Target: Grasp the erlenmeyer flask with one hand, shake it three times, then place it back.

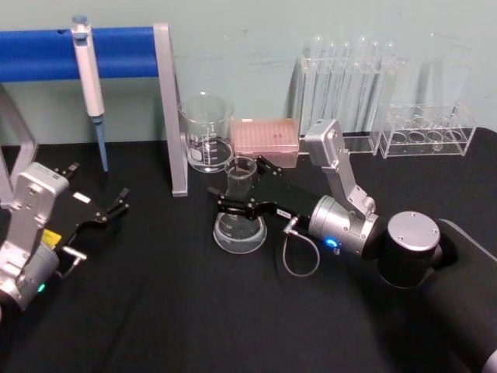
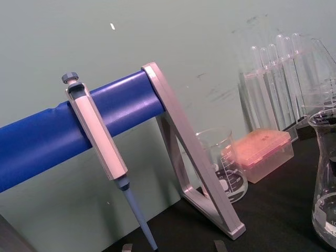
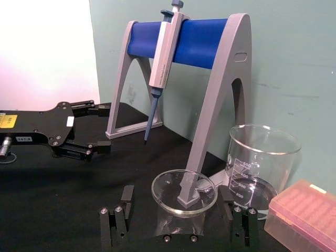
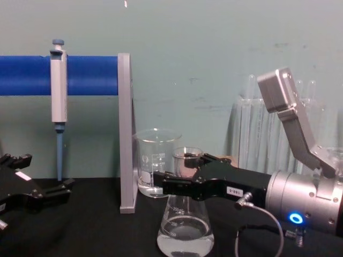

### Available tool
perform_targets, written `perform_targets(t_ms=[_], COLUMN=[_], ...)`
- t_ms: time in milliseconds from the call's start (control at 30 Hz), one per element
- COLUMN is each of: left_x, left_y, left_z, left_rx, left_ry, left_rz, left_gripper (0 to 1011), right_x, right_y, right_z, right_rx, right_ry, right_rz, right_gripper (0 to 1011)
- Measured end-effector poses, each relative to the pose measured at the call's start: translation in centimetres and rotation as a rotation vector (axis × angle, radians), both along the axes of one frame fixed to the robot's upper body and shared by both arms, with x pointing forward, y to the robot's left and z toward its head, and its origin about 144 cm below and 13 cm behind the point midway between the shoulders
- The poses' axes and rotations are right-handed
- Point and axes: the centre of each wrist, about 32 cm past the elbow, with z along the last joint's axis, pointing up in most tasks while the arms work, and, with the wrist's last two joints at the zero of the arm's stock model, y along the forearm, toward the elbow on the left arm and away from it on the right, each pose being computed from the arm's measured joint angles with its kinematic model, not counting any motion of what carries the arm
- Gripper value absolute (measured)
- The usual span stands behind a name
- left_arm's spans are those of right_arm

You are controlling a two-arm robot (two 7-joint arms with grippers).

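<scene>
The erlenmeyer flask [image 1: 240, 227] is clear glass and stands upright on the black table with a little liquid in its base; it also shows in the chest view [image 4: 185, 230] and at the left wrist view's edge [image 2: 326, 184]. My right gripper [image 1: 238, 183] reaches in from the right at neck height. Its two black fingers stand on either side of the flask's neck. In the right wrist view the flask's rim [image 3: 184, 191] sits between the fingers of the right gripper [image 3: 181, 223] with a gap on both sides, so it is open. My left gripper [image 1: 120, 200] rests open and empty at the left.
A grey stand with a blue bar [image 1: 116, 52] holds a pipette [image 1: 89, 85] at back left. A glass beaker [image 1: 206, 132] and a pink tip box [image 1: 265, 138] sit just behind the flask. Test tube racks [image 1: 349, 85] [image 1: 431, 128] line the back right.
</scene>
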Motion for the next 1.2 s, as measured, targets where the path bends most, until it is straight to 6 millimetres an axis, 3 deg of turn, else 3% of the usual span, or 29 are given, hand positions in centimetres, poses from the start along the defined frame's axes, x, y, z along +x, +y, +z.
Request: perform_targets(t_ms=[367,1200], left_x=[0.0,0.0], left_y=[0.0,0.0], left_z=[0.0,0.0], left_rx=[0.0,0.0], left_ry=[0.0,0.0], left_rz=[0.0,0.0], left_gripper=[1001,1001], right_x=[-0.8,-6.8], right_y=[-0.8,-7.7], right_z=[0.1,1.9], right_rx=[0.01,0.031], right_ry=[0.008,0.004], right_rz=[0.0,-0.096], right_gripper=[1000,1000])
